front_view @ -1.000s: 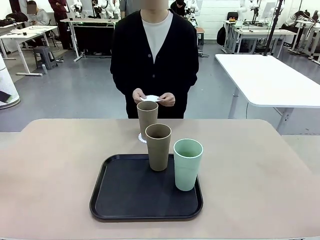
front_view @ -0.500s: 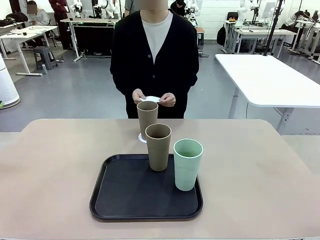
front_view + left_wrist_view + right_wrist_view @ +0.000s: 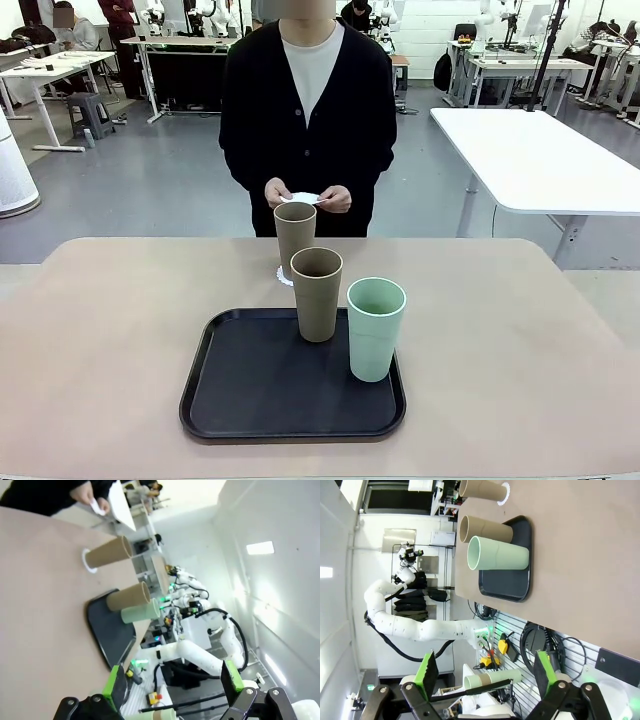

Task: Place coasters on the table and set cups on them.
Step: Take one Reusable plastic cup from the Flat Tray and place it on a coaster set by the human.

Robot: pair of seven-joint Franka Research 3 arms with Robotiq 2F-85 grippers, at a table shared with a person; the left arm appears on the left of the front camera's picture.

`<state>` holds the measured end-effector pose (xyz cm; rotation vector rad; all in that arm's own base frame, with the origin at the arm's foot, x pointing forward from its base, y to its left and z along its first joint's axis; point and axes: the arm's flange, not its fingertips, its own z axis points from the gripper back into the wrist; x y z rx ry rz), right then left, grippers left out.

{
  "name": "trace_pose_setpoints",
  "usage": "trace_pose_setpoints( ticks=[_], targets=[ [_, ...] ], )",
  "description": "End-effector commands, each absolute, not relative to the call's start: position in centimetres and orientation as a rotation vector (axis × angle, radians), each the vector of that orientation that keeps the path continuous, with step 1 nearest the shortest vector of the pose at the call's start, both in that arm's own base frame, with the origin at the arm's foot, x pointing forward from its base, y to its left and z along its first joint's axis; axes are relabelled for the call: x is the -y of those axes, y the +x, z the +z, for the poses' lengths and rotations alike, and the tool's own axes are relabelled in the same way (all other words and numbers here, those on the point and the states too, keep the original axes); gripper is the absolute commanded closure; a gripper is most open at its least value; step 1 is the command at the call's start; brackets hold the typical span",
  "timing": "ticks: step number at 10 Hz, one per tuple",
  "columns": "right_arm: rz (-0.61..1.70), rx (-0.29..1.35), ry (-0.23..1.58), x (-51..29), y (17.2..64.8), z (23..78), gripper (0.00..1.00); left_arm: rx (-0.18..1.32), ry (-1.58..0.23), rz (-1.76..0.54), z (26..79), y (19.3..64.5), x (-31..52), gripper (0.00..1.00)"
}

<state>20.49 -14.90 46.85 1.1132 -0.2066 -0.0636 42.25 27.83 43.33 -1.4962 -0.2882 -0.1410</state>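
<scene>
One tan cup (image 3: 295,234) stands on a lacy white coaster (image 3: 284,275) on the beige table (image 3: 110,340), just beyond a black tray (image 3: 250,395). On the tray stand a second tan cup (image 3: 317,293) and a mint green cup (image 3: 375,328). The person at the far side holds more white coasters (image 3: 302,197) in both hands at waist height. My left gripper (image 3: 174,680) is open and far from the cups, with the coaster (image 3: 86,561) and mint cup (image 3: 140,613) well ahead of it. My right gripper (image 3: 486,672) is open too, off the table's side, away from the mint cup (image 3: 497,554).
A white-topped table (image 3: 540,160) stands beyond the far right corner. The beige top is bare to the left and right of the tray. The other arm's white links (image 3: 410,625) hang beside the table edge, above cables and equipment.
</scene>
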Motion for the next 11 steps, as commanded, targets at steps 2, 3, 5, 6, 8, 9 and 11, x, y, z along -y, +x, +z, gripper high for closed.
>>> trace_pose_setpoints(
  ticks=[2,3,5,6,8,9,11],
  targets=[
    [-0.049,0.218,1.126,14.9,20.6,46.9,0.00,0.280,-1.455,-0.111,44.1,42.6,-26.2,0.00],
    [-0.049,0.218,1.126,14.9,20.6,46.9,0.00,0.268,-1.440,-0.104,44.0,42.6,-26.3,0.00],
    [-0.049,0.218,1.126,14.9,20.6,46.9,0.00,0.260,-1.415,-0.116,44.1,42.6,-26.9,0.00],
    [-0.049,0.218,1.126,14.9,20.6,46.9,0.00,0.267,-1.406,-0.109,44.1,42.6,-26.9,0.00],
    [-0.049,0.218,1.126,14.9,20.6,46.9,0.00,0.279,-1.406,-0.109,44.1,42.6,-26.9,0.00],
    [-0.049,0.218,1.126,14.9,20.6,46.9,0.00,0.280,-1.432,-0.117,43.8,43.0,-27.4,0.00],
    [-0.049,0.218,1.126,14.9,20.6,46.9,0.00,0.280,-1.432,-0.117,43.8,43.0,-27.4,0.00]
  ],
)
